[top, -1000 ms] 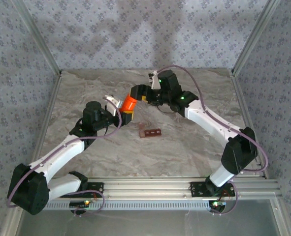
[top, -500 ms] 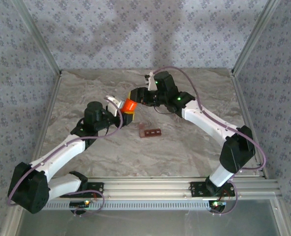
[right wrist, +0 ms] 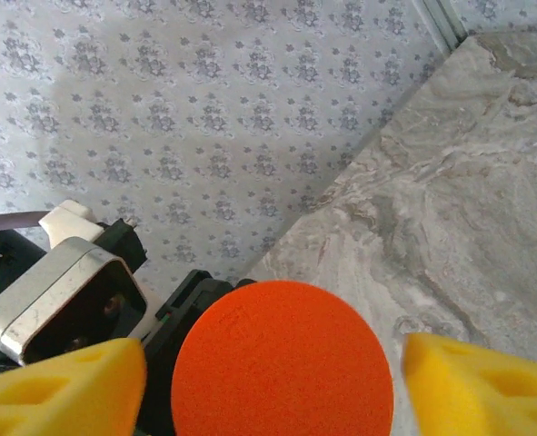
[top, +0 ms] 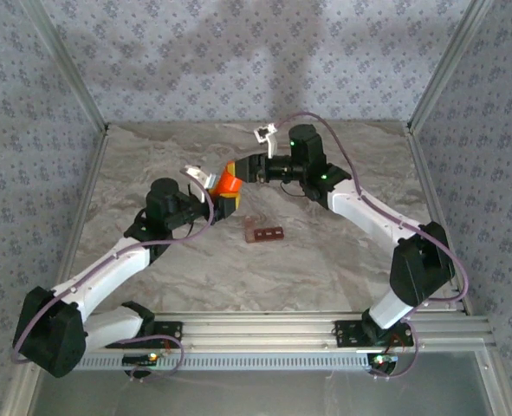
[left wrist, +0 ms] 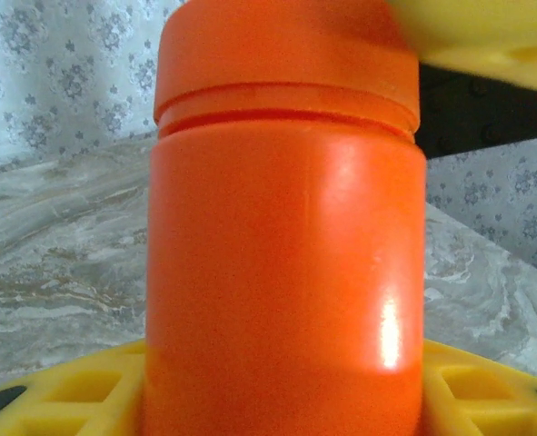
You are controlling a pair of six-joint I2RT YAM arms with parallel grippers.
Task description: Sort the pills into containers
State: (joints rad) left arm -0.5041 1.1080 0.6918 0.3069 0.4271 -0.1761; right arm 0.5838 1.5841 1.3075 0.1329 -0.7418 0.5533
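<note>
An orange bottle [top: 228,182] with its orange cap [right wrist: 282,363] on is held above the table at mid-back. My left gripper [top: 219,196] is shut on the bottle's body [left wrist: 286,272], its yellow fingers [left wrist: 59,391] on either side low down. My right gripper [top: 241,168] is at the cap end and stands open. Its yellow fingers [right wrist: 59,391] flank the cap with a narrow gap on each side. The containers [top: 266,233], a dark red-brown strip, lie flat on the marble table in front of the bottle. The pills are out of view.
A small brown piece [top: 249,223] sits at the strip's left end. Patterned walls [top: 238,61] and metal frame posts [top: 433,78] close in the table at the back and sides. The metal rail [top: 264,329] runs along the near edge.
My right wrist has turned and shifted slightly right at the cap end. The bottle has stayed in my left gripper and now leans a little differently. The strip has not moved.
</note>
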